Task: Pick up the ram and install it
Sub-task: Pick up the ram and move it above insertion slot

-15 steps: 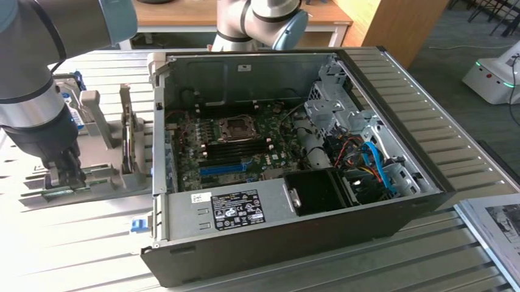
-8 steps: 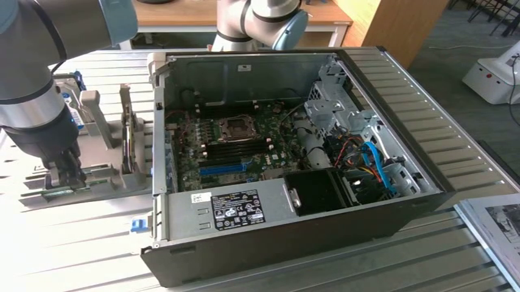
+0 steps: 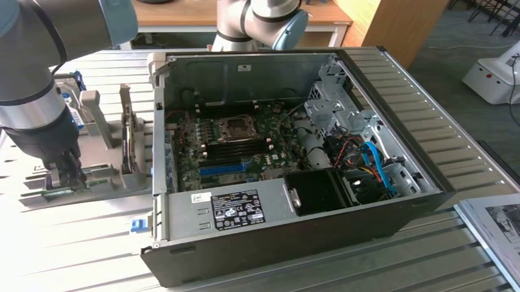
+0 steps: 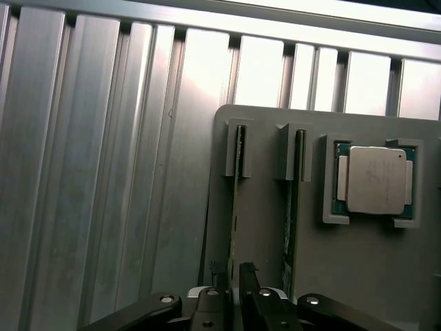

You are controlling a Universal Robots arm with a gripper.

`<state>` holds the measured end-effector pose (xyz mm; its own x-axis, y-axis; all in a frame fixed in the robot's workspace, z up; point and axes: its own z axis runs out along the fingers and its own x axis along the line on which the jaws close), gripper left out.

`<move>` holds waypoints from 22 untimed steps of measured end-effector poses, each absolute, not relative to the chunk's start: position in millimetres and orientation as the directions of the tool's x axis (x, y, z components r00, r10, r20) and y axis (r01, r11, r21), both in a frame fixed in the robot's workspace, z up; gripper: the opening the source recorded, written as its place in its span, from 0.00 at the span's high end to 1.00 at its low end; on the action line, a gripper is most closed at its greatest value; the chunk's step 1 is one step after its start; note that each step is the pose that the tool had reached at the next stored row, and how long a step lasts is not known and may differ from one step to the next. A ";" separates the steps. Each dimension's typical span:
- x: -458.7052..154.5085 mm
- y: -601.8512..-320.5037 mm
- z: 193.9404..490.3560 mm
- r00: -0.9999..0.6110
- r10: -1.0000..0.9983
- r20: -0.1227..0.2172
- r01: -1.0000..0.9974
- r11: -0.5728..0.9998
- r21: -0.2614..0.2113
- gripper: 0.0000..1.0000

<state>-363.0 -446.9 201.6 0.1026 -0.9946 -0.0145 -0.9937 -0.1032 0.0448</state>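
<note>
The ram (image 4: 236,200), a thin green strip, stands on its edge in a slot of the grey holder (image 4: 265,227). My gripper (image 4: 234,274) hangs straight over its near end. One dark fingertip (image 4: 219,276) sits on each side of the strip, close to it, with a narrow gap showing. The gripper is open and holds nothing. In the exterior view the gripper (image 3: 67,176) is low over the holder (image 3: 101,152), on the exterior view's left of the open computer case (image 3: 284,243).
A second green stick (image 4: 292,207) stands in the neighbouring slot, and a silver processor (image 4: 375,179) lies in a pocket beside it. Inside the case the motherboard (image 3: 231,149) shows dark memory slots and a blue slot (image 3: 221,169). The table is ribbed aluminium (image 4: 103,172).
</note>
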 end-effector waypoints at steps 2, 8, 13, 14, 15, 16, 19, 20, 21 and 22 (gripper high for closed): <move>-363.0 -447.0 201.2 0.103 -0.995 -0.014 -0.994 -0.103 0.045 0.79; -363.0 -447.1 199.7 0.103 -0.995 -0.014 -0.994 -0.103 0.045 0.79; -362.9 -447.2 198.6 0.103 -0.995 -0.015 -0.994 -0.103 0.045 0.79; -362.9 -447.3 198.5 0.103 -0.995 -0.015 -0.994 -0.103 0.045 0.79; -362.9 -447.4 198.5 0.103 -0.995 -0.015 -0.994 -0.103 0.045 0.79; -362.9 -447.6 198.5 0.103 -0.995 -0.015 -0.994 -0.103 0.045 0.79; -362.9 -448.3 198.5 0.103 -0.995 -0.015 -0.994 -0.103 0.045 0.79; -362.9 -448.3 198.7 0.103 -0.995 -0.015 -0.994 -0.103 0.045 0.79; -362.9 -448.3 198.7 0.103 -0.995 -0.015 -0.994 -0.103 0.045 0.79; -362.9 -448.4 198.7 0.103 -0.995 -0.015 -0.994 -0.103 0.045 0.79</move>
